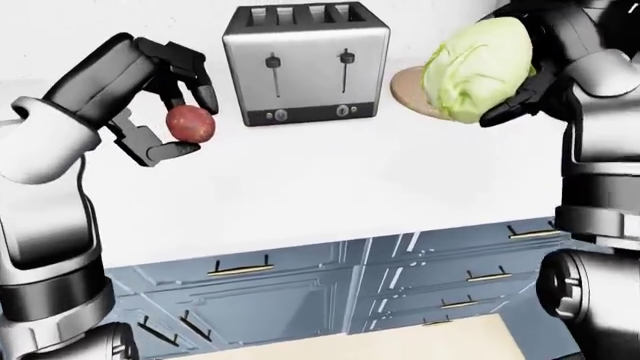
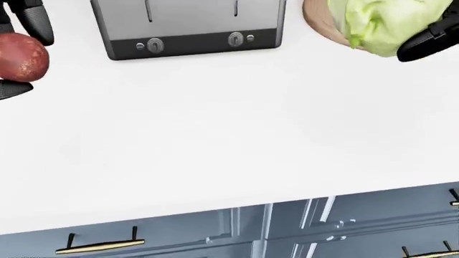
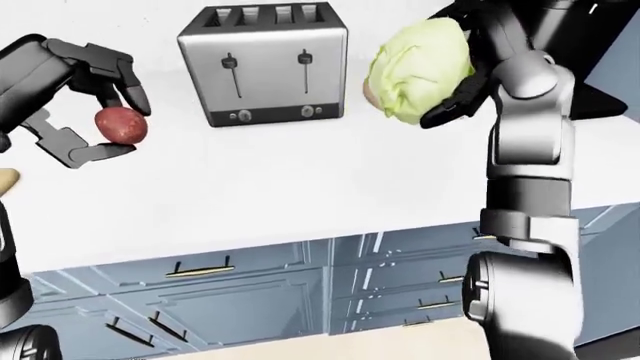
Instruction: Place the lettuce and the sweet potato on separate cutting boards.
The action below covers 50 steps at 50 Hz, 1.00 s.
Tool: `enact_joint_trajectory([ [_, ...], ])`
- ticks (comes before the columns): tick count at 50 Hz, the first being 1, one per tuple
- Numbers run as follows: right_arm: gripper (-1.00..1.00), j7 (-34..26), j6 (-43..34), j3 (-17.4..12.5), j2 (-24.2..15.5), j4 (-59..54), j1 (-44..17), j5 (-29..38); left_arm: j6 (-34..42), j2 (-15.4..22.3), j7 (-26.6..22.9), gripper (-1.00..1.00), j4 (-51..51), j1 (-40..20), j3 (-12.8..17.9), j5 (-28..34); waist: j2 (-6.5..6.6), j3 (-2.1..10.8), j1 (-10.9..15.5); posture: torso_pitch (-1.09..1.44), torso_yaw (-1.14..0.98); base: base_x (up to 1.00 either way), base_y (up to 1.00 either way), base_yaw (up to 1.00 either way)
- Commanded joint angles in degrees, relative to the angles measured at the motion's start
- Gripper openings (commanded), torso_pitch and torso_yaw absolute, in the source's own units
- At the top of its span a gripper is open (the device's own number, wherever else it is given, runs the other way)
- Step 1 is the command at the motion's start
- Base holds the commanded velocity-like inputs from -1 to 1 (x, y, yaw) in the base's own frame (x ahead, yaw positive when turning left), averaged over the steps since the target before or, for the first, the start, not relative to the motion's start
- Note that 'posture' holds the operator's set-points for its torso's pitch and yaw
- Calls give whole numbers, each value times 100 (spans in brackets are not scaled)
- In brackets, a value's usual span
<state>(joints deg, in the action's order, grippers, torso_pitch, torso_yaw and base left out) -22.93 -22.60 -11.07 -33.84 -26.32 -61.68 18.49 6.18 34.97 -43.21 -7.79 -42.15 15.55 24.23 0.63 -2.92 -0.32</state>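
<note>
We see both hands loaded, held up above the counter. The left hand (image 1: 165, 105) has its black fingers curled round the sweet potato (image 1: 190, 124): small, rounded, dull red-brown skin with faint speckling, pinched between the upper fingers and the lower one. It sits at the left of the left-eye view, just left of the toaster (image 1: 305, 64).

The right hand (image 1: 535, 71) is closed on the lettuce (image 1: 478, 67), a pale green, roughly round head with creased, veined leaves. One dark finger wraps under its lower right edge (the rest of the grip is hidden behind the head). In the picture the lettuce overlaps a round tan cutting board (image 1: 405, 88), smooth and flat, lying on the counter right of the toaster; we cannot tell if the two touch.

The toaster is a boxy four-slot unit, brushed metal shell, dark base strip, two levers, two knobs. The counter (image 1: 330, 187) is plain matte white. Below it, blue-grey panelled cabinets (image 1: 300, 296) with slim brass bar handles. A pale flat surface (image 1: 400, 341) shows at the bottom edge of the left-eye view.
</note>
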Motion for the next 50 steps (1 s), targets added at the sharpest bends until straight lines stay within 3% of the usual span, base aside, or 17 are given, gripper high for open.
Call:
enact_joint_trajectory([
  [1,-100,645,866,6,-114,-818,-682,39,48,117,93,-100,-256,-132,129,-110,-3,173,0,0,0,0,0,0],
  [7,-100,1816,2304,279,15,-3718,-2007,294,284,178,130,-100,-454,-78,179,-186,22,174,-3,0,0,0,0,0],
  [10,-100,2353,2579,330,103,-4462,-2334,426,349,203,156,-100,-491,-56,190,-209,38,175,4,0,0,0,0,0],
  [21,-100,3956,2525,122,494,-5063,-2633,807,77,185,455,-100,188,-276,29,-102,24,176,78,0,0,0,0,0],
  [22,-100,4025,2402,-13,530,-5083,-2634,707,40,191,475,-100,257,-303,21,-94,38,290,76,0,0,0,-17,0],
  [24,-100,4013,2241,-185,571,-5088,-2641,541,24,201,486,-100,318,-354,17,-91,227,236,49,0,0,0,-41,0],
  [25,-100,4029,2172,-237,590,-5097,-2651,487,30,211,492,-100,342,-388,23,-93,323,283,27,0,0,0,-46,0],
  [28,-100,4014,2101,-262,610,-5098,-2685,443,91,223,479,-100,272,-389,46,-117,363,345,26,0,0,0,-45,0],
  [34,-100,3876,2175,-198,598,-5079,-2693,451,212,226,424,-100,80,-347,65,-157,83,219,56,0,0,0,-45,0],
  [36,-100,3836,2205,-153,610,-5075,-2687,484,205,226,431,-100,73,-331,62,-160,-173,245,88,0,0,0,-44,0],
  [37,-100,3788,2207,-141,616,-5075,-2679,491,219,224,428,-100,57,-340,57,-160,-426,309,96,0,0,0,-42,0],
  [38,-100,3761,2220,-130,620,-5074,-2674,502,231,223,423,-100,44,-345,53,-162,-449,305,106,0,0,0,-40,0],
  [39,-100,3718,2235,-110,633,-5071,-2677,519,236,222,417,-100,35,-353,47,-164,-338,242,59,0,0,0,-24,0],
  [40,-100,3700,2242,-101,638,-5071,-2678,530,234,222,416,-100,36,-352,47,-165,-383,242,81,0,0,0,-23,0],
  [42,-100,3362,2261,15,714,-5068,-2639,627,229,210,421,-100,30,-337,44,-163,-293,275,44,0,0,0,-11,0],
  [44,-100,3210,2400,6,780,-5054,-2603,609,235,190,425,-100,7,-317,41,-162,-303,136,39,0,0,0,0,0],
  [50,-100,3022,2497,10,855,-5032,-2589,589,241,152,407,-100,-63,-269,33,-155,-255,60,1,0,0,0,0,0],
])
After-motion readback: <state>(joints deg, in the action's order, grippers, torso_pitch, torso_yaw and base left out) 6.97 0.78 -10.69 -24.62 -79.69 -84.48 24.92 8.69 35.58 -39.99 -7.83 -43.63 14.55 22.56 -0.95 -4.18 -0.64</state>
